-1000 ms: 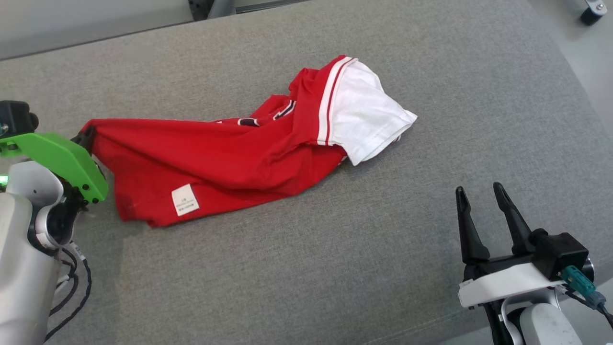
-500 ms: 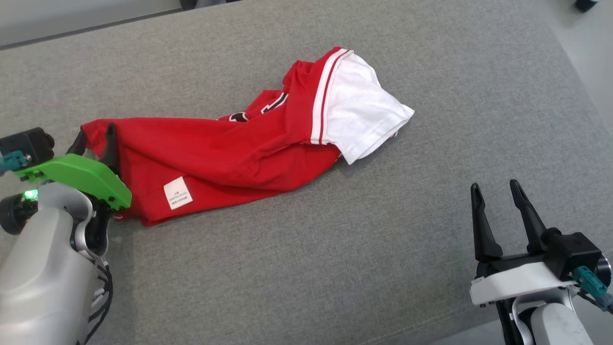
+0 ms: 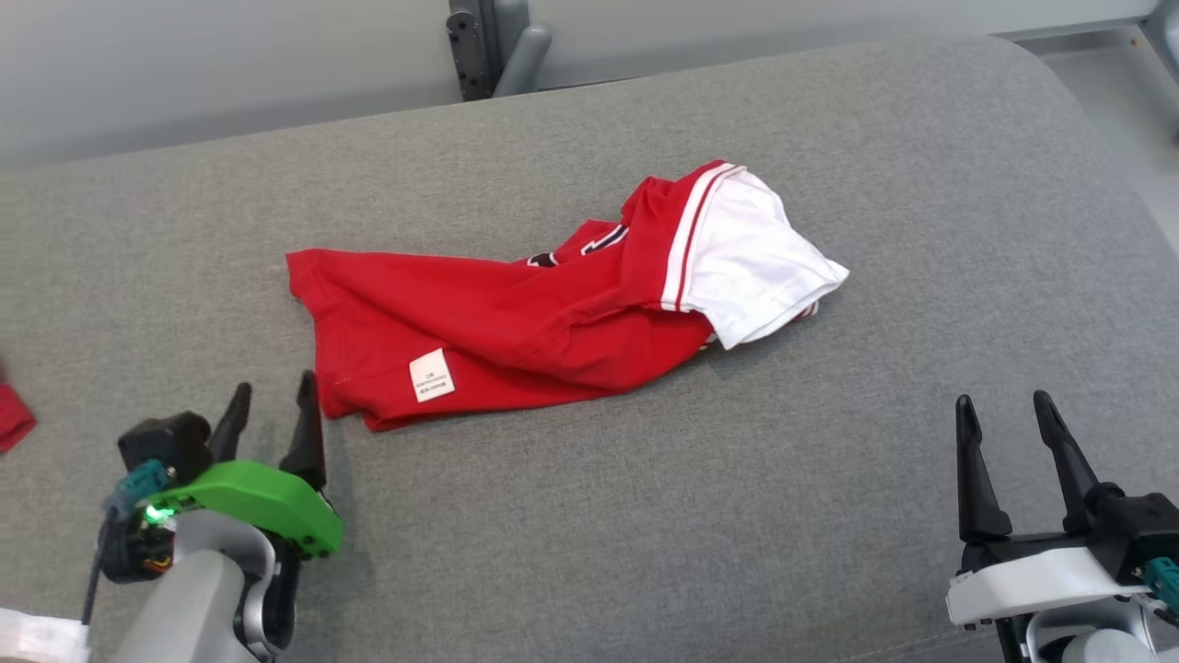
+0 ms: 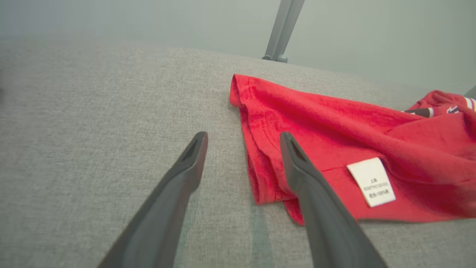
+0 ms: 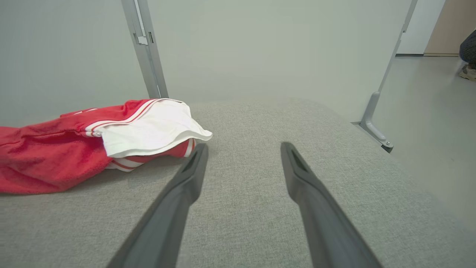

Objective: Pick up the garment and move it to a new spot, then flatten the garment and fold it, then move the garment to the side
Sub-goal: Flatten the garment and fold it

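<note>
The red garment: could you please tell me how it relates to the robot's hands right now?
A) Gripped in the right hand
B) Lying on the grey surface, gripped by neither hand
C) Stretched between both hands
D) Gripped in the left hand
B: the red garment lies crumpled on the grey surface, with the left hand open close beside its hem and the right hand open well apart from it.

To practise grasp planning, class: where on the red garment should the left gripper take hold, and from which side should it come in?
Probably the hem corner nearest the left gripper, coming in low from the robot's left. There the garment lies doubled in layers, a lip on the grey cushion that it could pinch.
</note>
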Controlling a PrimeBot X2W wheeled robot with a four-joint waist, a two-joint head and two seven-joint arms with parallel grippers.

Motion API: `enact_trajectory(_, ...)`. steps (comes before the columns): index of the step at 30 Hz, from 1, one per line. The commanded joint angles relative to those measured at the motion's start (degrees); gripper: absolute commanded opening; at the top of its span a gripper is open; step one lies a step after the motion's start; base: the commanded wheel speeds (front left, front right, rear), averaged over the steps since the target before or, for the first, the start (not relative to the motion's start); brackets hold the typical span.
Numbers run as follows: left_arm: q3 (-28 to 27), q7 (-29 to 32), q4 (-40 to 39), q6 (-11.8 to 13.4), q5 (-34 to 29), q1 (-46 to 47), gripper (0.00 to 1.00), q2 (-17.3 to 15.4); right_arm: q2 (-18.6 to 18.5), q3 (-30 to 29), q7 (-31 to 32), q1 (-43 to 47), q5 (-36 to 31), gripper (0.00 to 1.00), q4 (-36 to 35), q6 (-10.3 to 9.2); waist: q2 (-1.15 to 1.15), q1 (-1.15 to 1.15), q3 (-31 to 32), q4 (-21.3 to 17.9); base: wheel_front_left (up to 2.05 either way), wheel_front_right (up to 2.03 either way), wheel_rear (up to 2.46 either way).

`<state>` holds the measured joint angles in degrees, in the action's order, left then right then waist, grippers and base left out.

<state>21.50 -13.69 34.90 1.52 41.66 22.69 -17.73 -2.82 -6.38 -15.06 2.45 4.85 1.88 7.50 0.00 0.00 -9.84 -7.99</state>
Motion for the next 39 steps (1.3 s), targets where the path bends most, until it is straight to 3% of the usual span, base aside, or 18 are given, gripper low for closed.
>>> enact_trajectory(1,0.68,0.41,-0.91,0.26,-0.79,-1.4,1.0,0.43,-0.15,0.1,-0.18,0.74,-0.53,1.0,-0.32,-0.02,0.0,0.0,2.06,2.71,0.0,0.0,0.0)
enact_trajectory(9,3.87,5.03,-1.0,-0.03,-0.77,-0.12,1.0,2.07,-0.16,1.9,-0.18,-0.53,0.2,1.0,0.11,-0.02,0.0,0.0,0.57,3.07,0.0,0.0,0.0)
enact_trajectory(22,4.84,6.15,2.45,-1.97,-0.12,4.16,1.0,3.0,-0.16,2.74,-0.18,-1.13,1.08,1.0,0.92,-0.02,0.0,0.0,-1.43,0.62,0.0,0.0,0.0)
enact_trajectory(23,4.87,6.06,2.71,-2.01,-0.16,4.23,0.95,2.94,-0.16,2.8,-0.18,-1.19,1.14,1.0,0.94,-0.02,0.0,0.0,-1.47,0.48,0.0,0.0,0.0)
enact_trajectory(25,4.94,5.73,3.13,-2.08,-0.2,4.27,0.74,2.91,-0.16,2.8,-0.18,-1.15,1.21,1.0,0.94,-0.02,0.0,0.0,-1.49,0.3,0.0,0.0,0.0)
enact_trajectory(30,5.36,5.84,3.83,-2.45,-0.22,4.65,0.43,3.02,-0.16,2.62,-0.18,-1.14,1.37,1.0,1.07,-0.02,0.0,0.0,-1.35,0.38,0.0,0.0,0.0)
enact_trajectory(31,5.51,5.76,4.09,-2.5,-0.19,4.8,0.25,3.14,-0.16,2.64,-0.18,-1.19,1.4,1.0,1.16,-0.02,0.0,0.0,-1.23,0.49,0.0,0.0,0.0)
enact_trajectory(32,5.58,5.74,4.14,-2.66,-0.12,4.87,0.16,3.22,-0.16,2.64,-0.18,-1.22,1.39,1.0,1.2,-0.02,0.0,0.0,-1.16,0.56,0.0,0.0,0.0)
enact_trajectory(33,5.76,5.87,4.16,-3.1,-0.09,4.89,0.0,3.27,-0.16,2.69,-0.18,-1.25,1.35,1.0,1.23,-0.02,0.0,0.0,-1.1,0.62,0.0,0.0,0.0)
enact_trajectory(39,6.55,6.47,5.01,-4.23,0.21,5.04,0.0,3.57,-0.16,2.89,-0.18,-1.26,1.09,1.0,1.44,-0.02,0.0,0.0,-0.64,0.98,0.0,0.0,0.0)
